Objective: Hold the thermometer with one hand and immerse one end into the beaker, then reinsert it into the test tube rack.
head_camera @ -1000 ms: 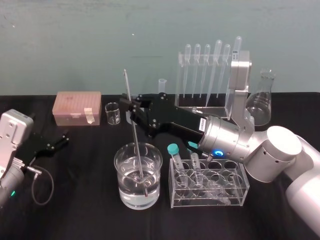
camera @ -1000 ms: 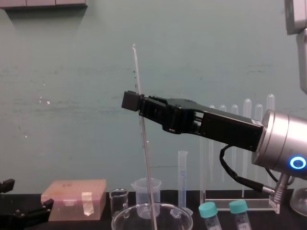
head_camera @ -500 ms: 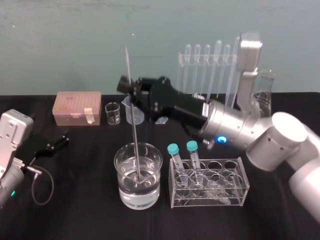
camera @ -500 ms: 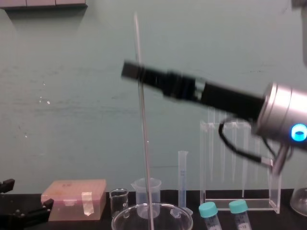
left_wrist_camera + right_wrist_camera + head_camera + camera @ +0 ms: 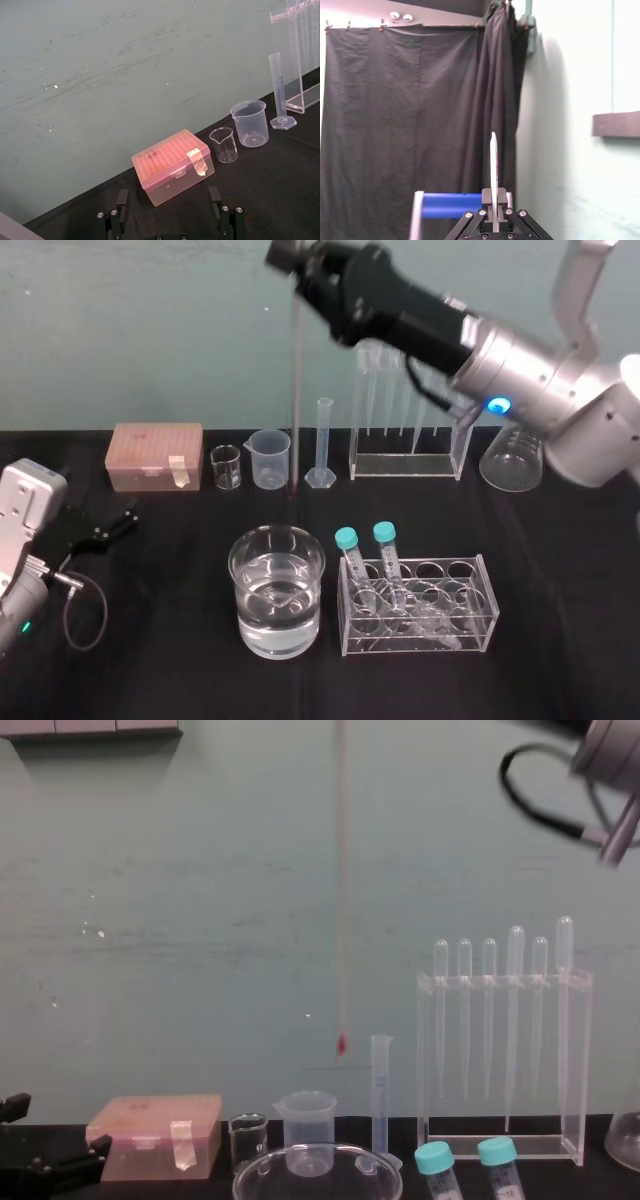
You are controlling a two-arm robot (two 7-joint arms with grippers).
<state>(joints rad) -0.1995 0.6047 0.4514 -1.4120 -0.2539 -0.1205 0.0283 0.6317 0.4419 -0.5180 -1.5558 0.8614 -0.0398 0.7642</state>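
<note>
Thermometer (image 5: 341, 920) hangs vertical, red tip down, clear of the beaker (image 5: 277, 590).

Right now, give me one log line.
right gripper: shut on thermometer, upright | tip: above beaker | rack: not yet reached | left gripper: open, parked left

The thermometer (image 5: 296, 390) hangs left of the test tube rack (image 5: 405, 466), the beaker (image 5: 236, 585) standing nearer.
</note>
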